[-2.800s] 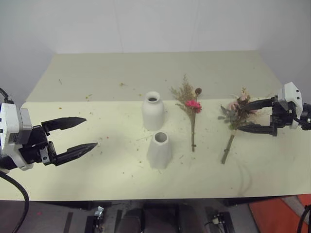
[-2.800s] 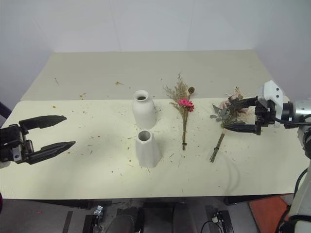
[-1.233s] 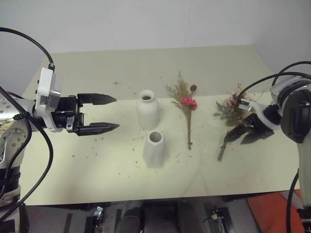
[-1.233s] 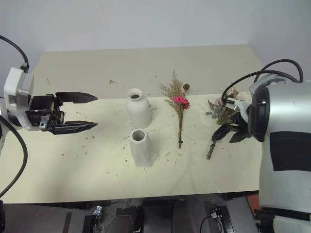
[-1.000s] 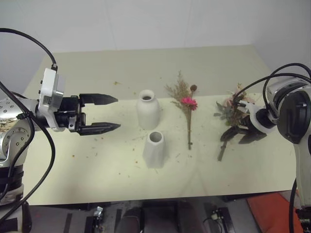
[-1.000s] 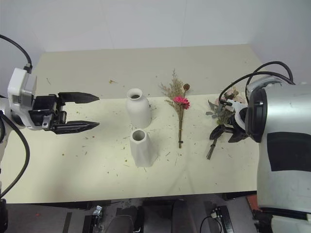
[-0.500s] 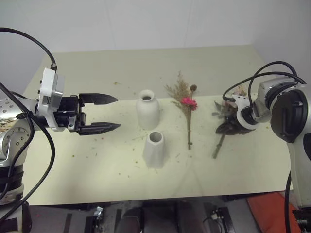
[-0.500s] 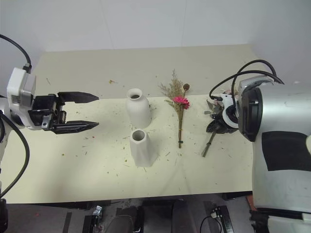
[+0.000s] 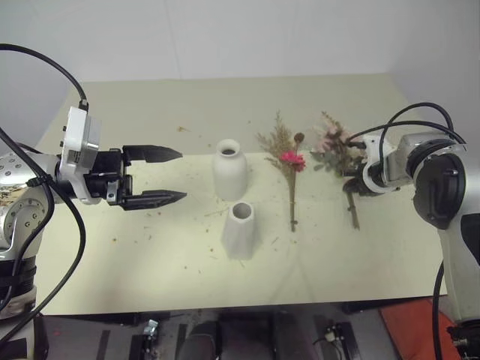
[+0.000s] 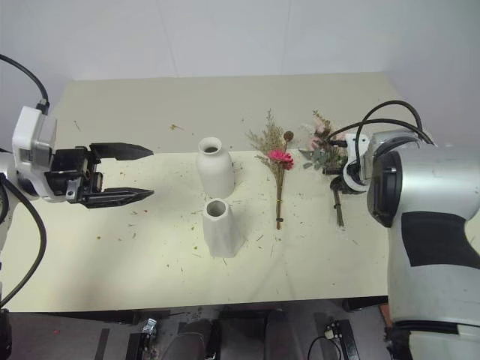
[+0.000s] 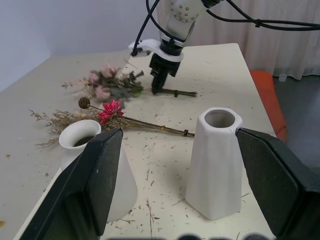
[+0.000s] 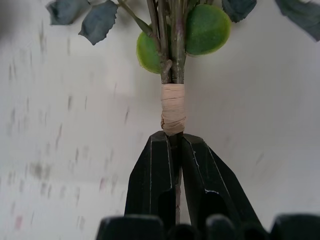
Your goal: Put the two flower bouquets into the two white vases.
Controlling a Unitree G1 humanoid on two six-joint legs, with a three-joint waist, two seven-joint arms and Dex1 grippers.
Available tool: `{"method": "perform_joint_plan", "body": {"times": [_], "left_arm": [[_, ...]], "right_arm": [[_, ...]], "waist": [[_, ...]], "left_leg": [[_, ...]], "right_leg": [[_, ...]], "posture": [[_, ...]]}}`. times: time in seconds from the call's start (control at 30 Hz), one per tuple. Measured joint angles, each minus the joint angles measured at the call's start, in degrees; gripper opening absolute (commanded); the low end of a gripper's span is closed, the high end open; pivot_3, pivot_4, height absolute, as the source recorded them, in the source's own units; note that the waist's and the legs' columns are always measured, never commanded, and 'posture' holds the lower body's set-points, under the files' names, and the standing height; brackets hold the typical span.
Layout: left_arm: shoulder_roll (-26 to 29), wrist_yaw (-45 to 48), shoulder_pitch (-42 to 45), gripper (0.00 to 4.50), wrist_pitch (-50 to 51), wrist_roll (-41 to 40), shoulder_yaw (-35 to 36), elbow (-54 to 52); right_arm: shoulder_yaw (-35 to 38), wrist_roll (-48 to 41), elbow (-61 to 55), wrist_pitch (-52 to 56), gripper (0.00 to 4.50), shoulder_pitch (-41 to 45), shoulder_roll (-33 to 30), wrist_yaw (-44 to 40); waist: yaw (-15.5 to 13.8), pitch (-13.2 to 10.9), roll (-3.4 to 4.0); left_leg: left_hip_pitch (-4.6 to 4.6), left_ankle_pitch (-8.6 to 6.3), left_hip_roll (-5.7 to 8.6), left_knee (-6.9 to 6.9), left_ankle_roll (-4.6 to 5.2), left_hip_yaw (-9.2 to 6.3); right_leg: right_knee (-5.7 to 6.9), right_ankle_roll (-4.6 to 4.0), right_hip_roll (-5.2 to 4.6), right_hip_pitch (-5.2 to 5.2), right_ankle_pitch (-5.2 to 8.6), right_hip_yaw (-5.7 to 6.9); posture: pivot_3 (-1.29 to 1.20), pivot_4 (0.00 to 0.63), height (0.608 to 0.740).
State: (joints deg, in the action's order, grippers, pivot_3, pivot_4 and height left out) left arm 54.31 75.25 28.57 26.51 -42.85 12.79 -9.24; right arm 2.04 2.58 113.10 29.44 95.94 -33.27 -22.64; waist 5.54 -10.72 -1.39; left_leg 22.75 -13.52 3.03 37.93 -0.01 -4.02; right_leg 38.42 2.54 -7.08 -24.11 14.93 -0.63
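While clamped in the right hand (image 12: 172, 145), rose bouquet (image 9: 336, 147) lengthwise front-to-back, blooms toward far edge.

I see 2 white vases standing upright near the middle of the table. The bottle-shaped vase (image 9: 229, 168) has rounded shoulders and a short neck; the tapered vase (image 9: 240, 231) stands just in front of it, nearer me, narrowing to an open mouth. Both are empty. To their right, the tan wispy bouquet (image 9: 289, 163) lies flat, its bright pink daisy and brown pod toward the far side, its thin stem pointing toward me. Further right, the pale pink rose bouquet (image 9: 334, 148) has grey-green leaves and a tan wrap around its stems; its blooms point away and left, its stem end toward me.
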Motion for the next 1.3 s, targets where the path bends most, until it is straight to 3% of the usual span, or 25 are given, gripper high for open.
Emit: {"method": "perform_joint_plan", "body": {"times": [0.1,0.23,0.4,0.67,0.97,1.3], "left_arm": [[-0.01,-2.58,0.02,3.90,1.02,-0.01,0.05,-0.22],[0.01,-4.27,0.02,3.90,3.36,-0.71,0.33,-0.78],[1.64,-5.34,-0.63,3.90,5.97,-1.54,1.62,-1.46],[2.27,-14.16,-1.69,3.90,9.56,1.17,1.99,-2.58],[2.60,-17.34,-4.44,3.90,11.22,1.43,2.65,-4.20],[2.61,-19.98,-4.98,3.90,11.54,2.54,3.80,-5.01]], "right_arm": [[2.21,-1.97,2.62,-12.24,0.10,0.52,-1.20,0.25],[6.34,-4.42,5.03,-39.28,0.10,0.44,-0.81,-0.36],[17.41,-8.83,5.04,-53.84,0.10,0.41,-1.10,-14.76],[27.64,-10.64,5.05,-56.26,0.10,2.75,2.17,-32.06],[30.58,-6.80,5.04,-63.19,0.10,5.02,9.84,-45.95],[32.91,-3.78,5.05,-64.60,0.10,4.64,14.03,-53.49]], "waist": [[0.17,0.00,0.00],[0.73,-0.01,0.02],[1.16,-0.01,0.01],[1.56,-0.02,0.02],[1.37,-0.02,0.02],[1.31,-0.02,0.02]], "left_leg": [[0.00,0.00,-0.01,-0.02,0.00,0.02],[0.02,0.03,-0.04,-0.03,-0.06,0.08],[0.01,0.01,-0.20,-0.03,-0.02,0.08],[0.01,0.01,-0.31,-0.05,-0.02,0.08],[0.02,0.01,-0.74,-0.05,-0.06,0.08],[0.02,0.03,-0.75,-0.05,-0.10,0.07]], "right_leg": [[0.00,0.00,0.02,0.00,0.00,-0.02],[-0.08,0.01,0.05,-0.04,0.00,-0.11],[-0.24,0.01,0.20,0.03,-0.01,-0.11],[-0.07,-0.01,0.31,-0.03,-0.02,-0.20],[0.03,-0.14,0.66,-0.04,-0.09,-0.24],[0.03,-0.15,0.67,-0.05,-0.10,-0.24]], "posture": [[0.00,0.150,0.740],[0.00,0.150,0.740],[0.00,0.150,0.740],[0.00,0.150,0.740],[0.00,0.150,0.740],[0.00,0.150,0.740]]}}
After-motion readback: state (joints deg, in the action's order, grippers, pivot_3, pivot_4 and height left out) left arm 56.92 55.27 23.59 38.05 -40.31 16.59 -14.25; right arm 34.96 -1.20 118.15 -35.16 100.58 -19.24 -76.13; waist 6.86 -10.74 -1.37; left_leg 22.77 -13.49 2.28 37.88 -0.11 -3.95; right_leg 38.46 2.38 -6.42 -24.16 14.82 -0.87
